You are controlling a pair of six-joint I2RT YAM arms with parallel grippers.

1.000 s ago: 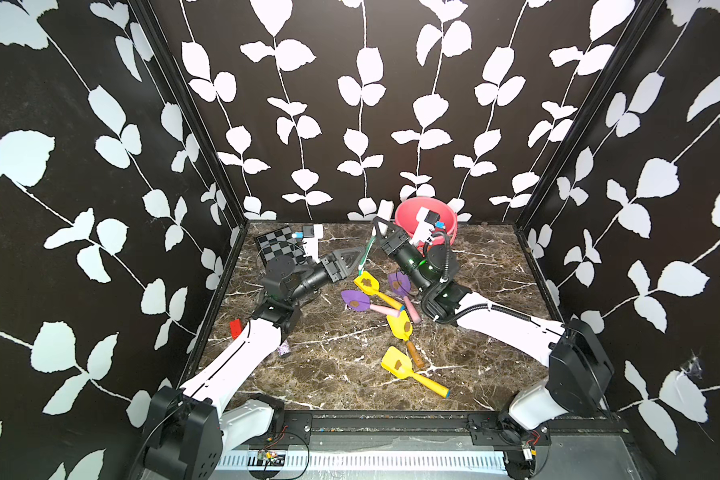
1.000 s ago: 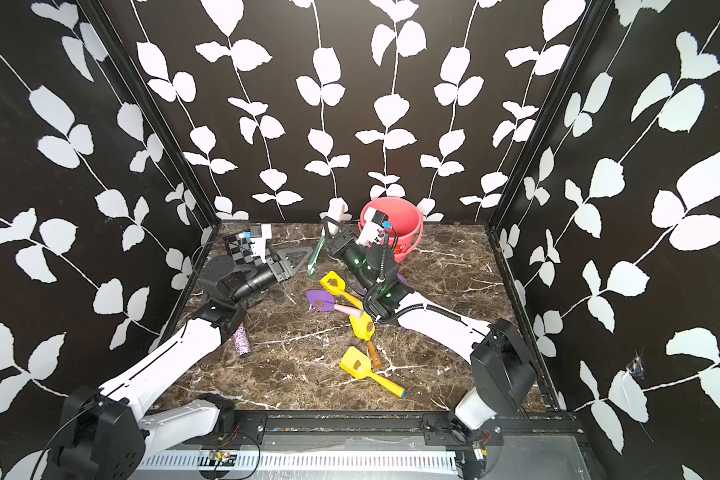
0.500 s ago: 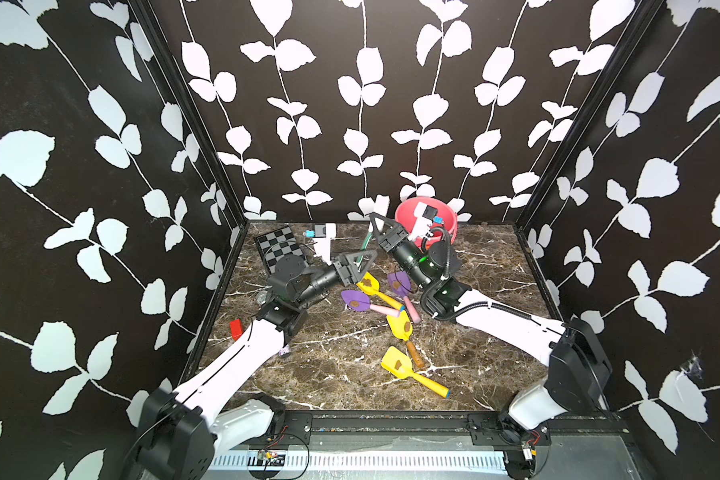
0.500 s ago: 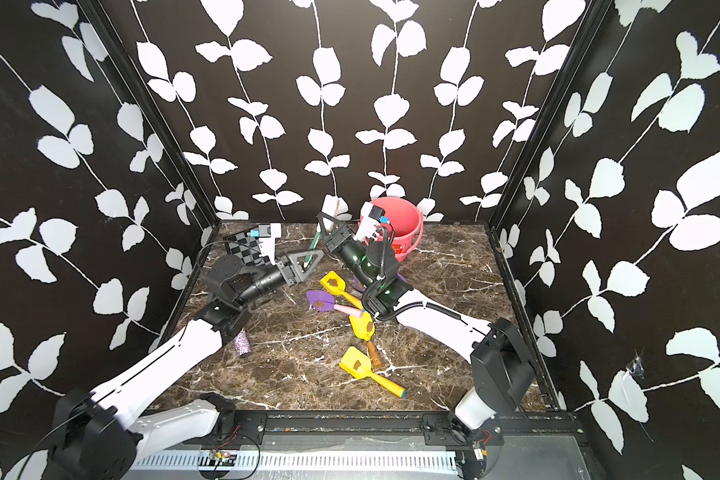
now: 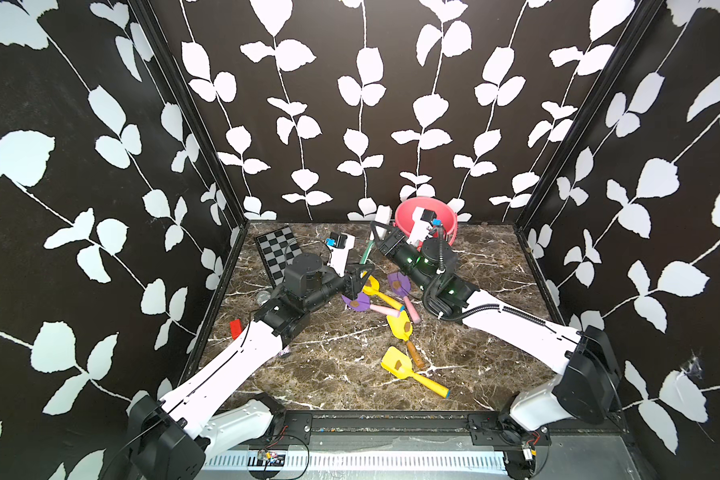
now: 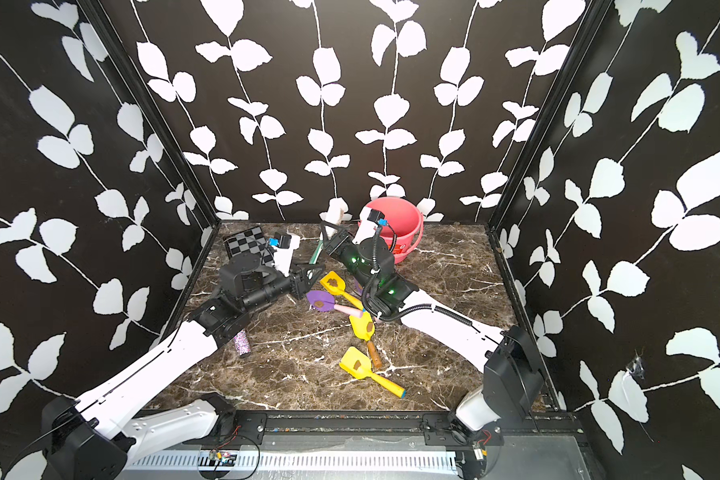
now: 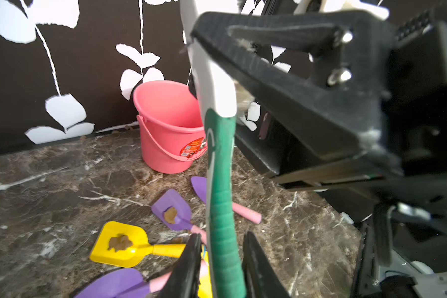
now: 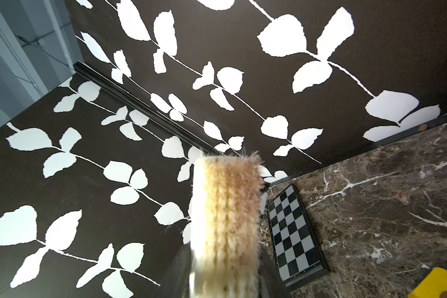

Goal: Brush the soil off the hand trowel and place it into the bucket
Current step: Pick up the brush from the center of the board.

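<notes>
Top view | trowels [image 5: 391, 360]: 3 yellow, 2 purple | bucket [image 5: 446, 214] 1 | brush [image 5: 366, 254] 1

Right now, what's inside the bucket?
Only bare pink inner wall shows in the bucket. The right wrist camera covers part in both top views; the near wall hides the bottom in the left wrist view.

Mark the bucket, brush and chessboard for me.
bucket [image 7: 163, 144], left wrist view, outer side wall.
brush [image 8: 227, 219], right wrist view, bristles.
chessboard [image 5: 273, 249], a top view, middle of the board.
</notes>
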